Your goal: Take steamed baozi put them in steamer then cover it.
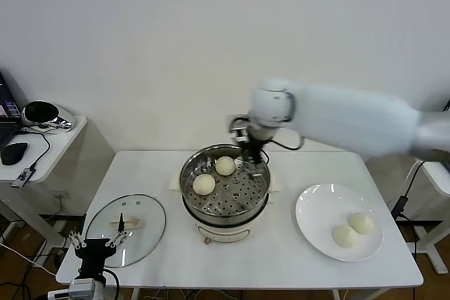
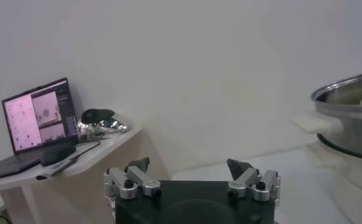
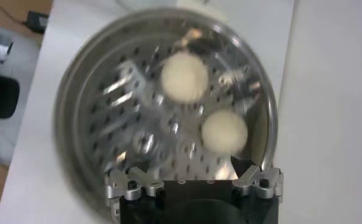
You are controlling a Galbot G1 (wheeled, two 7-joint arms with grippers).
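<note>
The steamer point(image 1: 235, 196) stands mid-table with two steamed baozi point(image 1: 225, 165) point(image 1: 204, 184) on its perforated tray. My right gripper point(image 1: 256, 156) hangs open and empty above the pot's back right rim. In the right wrist view the gripper point(image 3: 193, 173) looks down on both buns point(image 3: 184, 76) point(image 3: 224, 132) in the steamer point(image 3: 107, 122). Two more baozi point(image 1: 361, 223) point(image 1: 344, 235) lie on the white plate point(image 1: 320, 209) to the right. The cover point(image 1: 144, 216) lies flat on the table's left front. My left gripper point(image 1: 95, 247) point(image 2: 190, 165) waits open at the front left corner.
A side table point(image 1: 60, 142) to the left holds a laptop point(image 2: 38, 115), a mouse point(image 1: 14, 151) and a dark shiny object point(image 1: 41, 112). The wall stands close behind the table. The steamer's side point(image 2: 351, 115) shows in the left wrist view.
</note>
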